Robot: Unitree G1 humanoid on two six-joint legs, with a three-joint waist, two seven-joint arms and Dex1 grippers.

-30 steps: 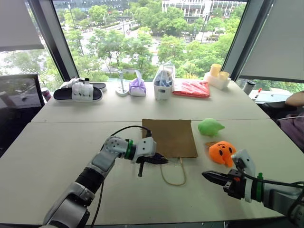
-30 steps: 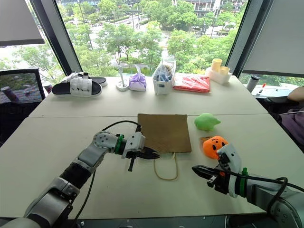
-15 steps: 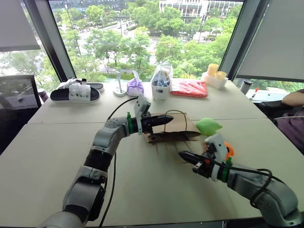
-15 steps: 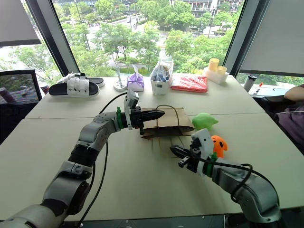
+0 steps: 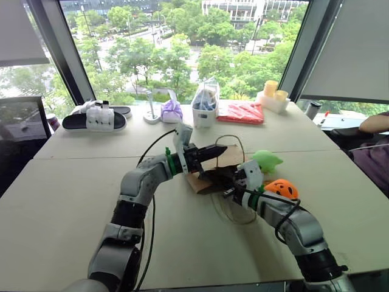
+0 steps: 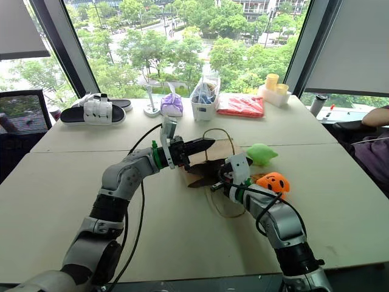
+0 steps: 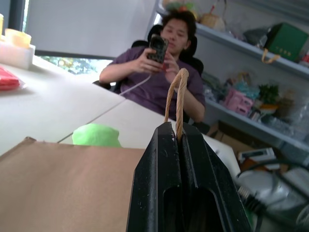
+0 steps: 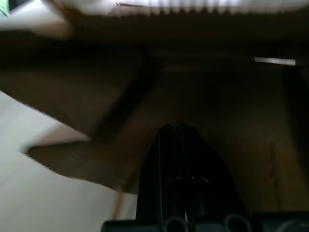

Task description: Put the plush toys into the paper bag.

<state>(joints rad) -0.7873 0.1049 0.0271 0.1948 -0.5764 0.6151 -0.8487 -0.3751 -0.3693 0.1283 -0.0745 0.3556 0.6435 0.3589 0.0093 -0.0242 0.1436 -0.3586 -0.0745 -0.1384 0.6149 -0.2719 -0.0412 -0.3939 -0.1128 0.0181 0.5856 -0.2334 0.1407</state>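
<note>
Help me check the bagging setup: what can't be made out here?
- Right gripper tips: head views, hidden in the paper bag mouth.
- Bag interior: right wrist view, dark, blurred.
- Orange plush toy lower part: right arm partly covers it.
- Green plush toy: left wrist view, bag edge hides its base.

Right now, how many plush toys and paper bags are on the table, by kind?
Orange plush toy: 1
Green plush toy: 1
Paper bag: 1
Total: 3

left pincer [image 5: 220,148] pinching paper bag [image 5: 214,172] handle, lifted off table [image 5: 61,201]
</note>
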